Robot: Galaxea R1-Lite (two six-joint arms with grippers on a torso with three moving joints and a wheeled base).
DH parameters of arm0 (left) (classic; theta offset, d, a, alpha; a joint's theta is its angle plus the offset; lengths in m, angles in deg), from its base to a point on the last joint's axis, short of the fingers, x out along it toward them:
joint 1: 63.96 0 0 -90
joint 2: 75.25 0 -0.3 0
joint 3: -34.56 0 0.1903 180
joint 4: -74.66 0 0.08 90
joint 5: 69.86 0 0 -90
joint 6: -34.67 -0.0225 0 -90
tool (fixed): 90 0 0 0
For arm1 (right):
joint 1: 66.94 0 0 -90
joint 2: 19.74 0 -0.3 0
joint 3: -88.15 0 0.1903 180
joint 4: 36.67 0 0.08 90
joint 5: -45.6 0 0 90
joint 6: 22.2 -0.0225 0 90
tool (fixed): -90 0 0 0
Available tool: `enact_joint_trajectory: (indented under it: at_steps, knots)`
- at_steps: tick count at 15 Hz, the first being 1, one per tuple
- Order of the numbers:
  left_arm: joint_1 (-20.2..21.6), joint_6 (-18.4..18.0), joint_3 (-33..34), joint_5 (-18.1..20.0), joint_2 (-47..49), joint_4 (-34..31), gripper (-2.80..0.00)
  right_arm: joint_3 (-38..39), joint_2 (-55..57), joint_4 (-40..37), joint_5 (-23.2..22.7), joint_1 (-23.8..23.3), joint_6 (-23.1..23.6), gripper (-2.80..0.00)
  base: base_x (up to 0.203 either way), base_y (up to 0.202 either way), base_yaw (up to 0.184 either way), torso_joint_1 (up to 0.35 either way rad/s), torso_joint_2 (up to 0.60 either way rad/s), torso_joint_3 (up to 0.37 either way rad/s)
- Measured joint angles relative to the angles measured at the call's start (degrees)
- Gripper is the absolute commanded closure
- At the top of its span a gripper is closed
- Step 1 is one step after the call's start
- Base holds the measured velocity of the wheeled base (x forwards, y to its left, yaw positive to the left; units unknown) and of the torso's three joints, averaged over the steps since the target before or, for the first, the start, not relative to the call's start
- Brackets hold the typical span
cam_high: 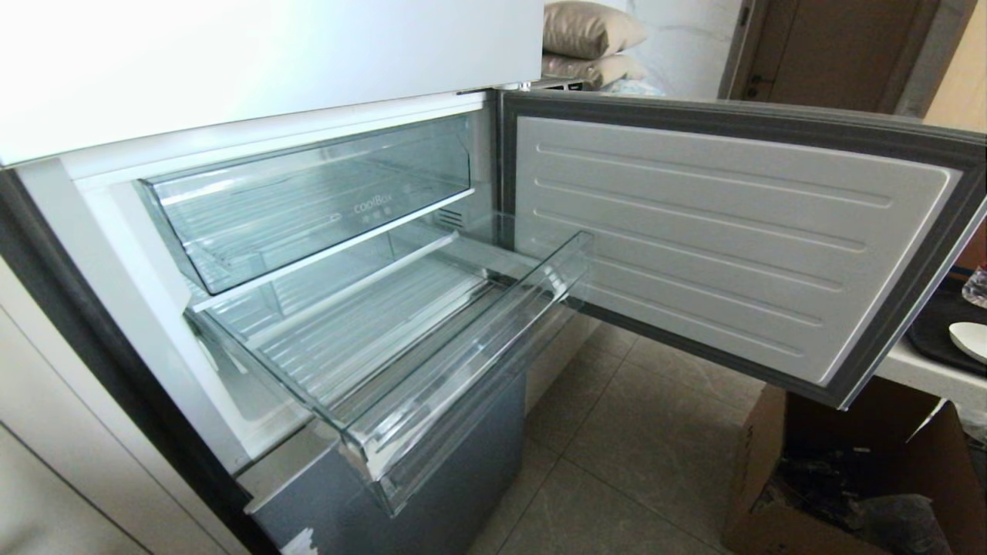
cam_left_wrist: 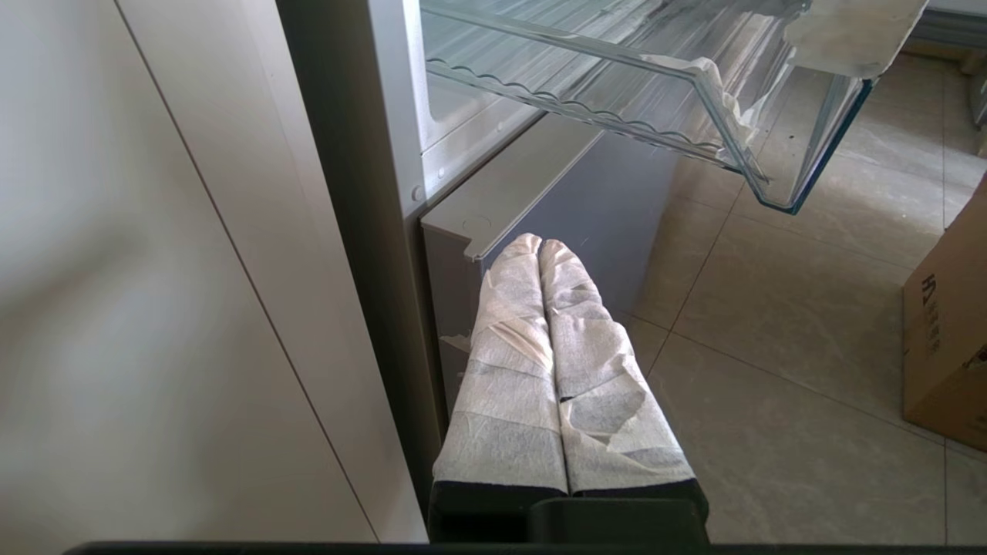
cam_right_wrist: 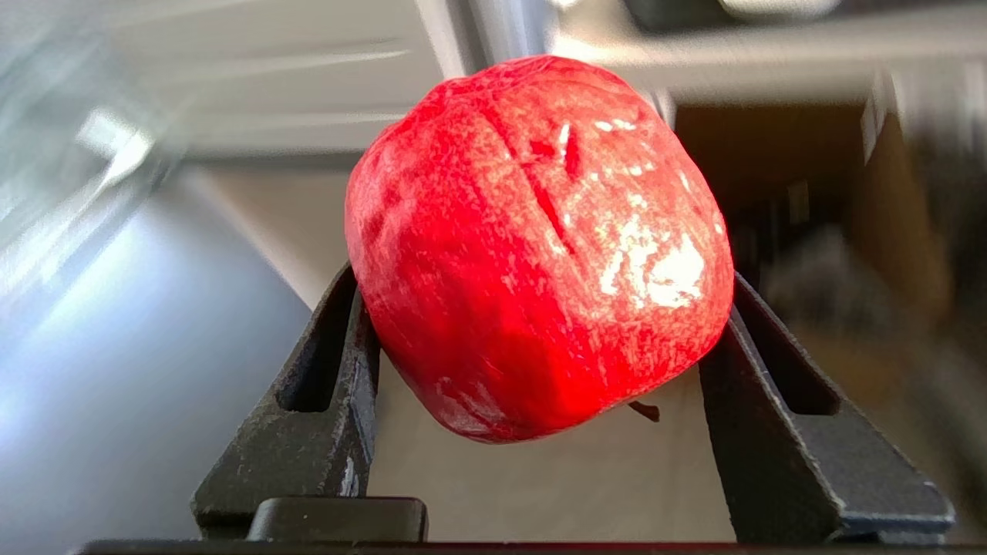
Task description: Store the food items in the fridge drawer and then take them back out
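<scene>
The right gripper (cam_right_wrist: 540,370) is clamping the red fruit (cam_right_wrist: 540,247), not yet stored; the fridge drawer (cam_high: 463,370), at 6 o'clock, is standing open, holding nothing.

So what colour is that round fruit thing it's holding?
Glossy red fruit, with white shine spots. The right wrist view shows it best.

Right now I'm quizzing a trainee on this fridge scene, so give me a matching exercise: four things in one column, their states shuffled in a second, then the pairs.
Things:
1. fridge drawer
2. red fruit
3. left gripper
4. fridge door

States:
A. swung wide open
B. shut, holding nothing, low beside the fridge
C. pulled out, nothing inside
D. clamped in the right gripper

Pairs: 1-C, 2-D, 3-B, 4-A
</scene>
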Motion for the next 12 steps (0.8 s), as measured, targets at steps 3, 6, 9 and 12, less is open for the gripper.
enact_joint_trajectory:
  at_steps: [3,6,9,12]
  knots:
    - [0.0,0.0,0.0,0.0,0.0,0.0,0.0,-4.18,13.09,-1.06,-0.33,-10.36,-10.82,0.0,0.0,0.0,0.0,0.0,0.0,0.0]
    - [0.0,0.0,0.0,0.0,0.0,0.0,0.0,-9.06,25.13,-1.47,-5.81,-22.31,-18.01,0.0,0.0,0.0,0.0,0.0,0.0,0.0]
    - [0.0,0.0,0.0,0.0,0.0,0.0,0.0,-14.79,34.46,-0.71,-11.2,-31.18,-22.86,0.0,0.0,0.0,0.0,0.0,0.0,0.0]
    - [0.0,-0.02,0.0,0.0,0.0,0.0,0.0,-19.34,43.63,3.36,-16.78,-39.92,-24.3,0.0,0.0,0.0,0.0,0.0,0.0,0.0]
